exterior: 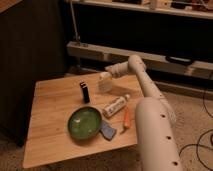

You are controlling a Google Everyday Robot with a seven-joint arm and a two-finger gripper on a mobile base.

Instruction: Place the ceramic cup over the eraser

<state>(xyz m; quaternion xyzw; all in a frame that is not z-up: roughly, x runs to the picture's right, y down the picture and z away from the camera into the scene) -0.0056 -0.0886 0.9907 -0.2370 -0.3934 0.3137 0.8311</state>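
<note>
The ceramic cup (105, 83) is small, white and tapered, and sits on the far middle of the wooden table (50, 145). The gripper is open. The eraser (85, 92), a small black upright block, stands on the table just left of and slightly nearer than the cup, a short gap away. My white arm (150, 95) reaches in from the right.
A green plate (84, 122) lies in front of the eraser. A blue-grey pad (107, 131) lies by its right rim. A white printed tube (116, 106) and an orange stick (126, 119) lie to the right. A dark cabinet stands at the left and shelving behind.
</note>
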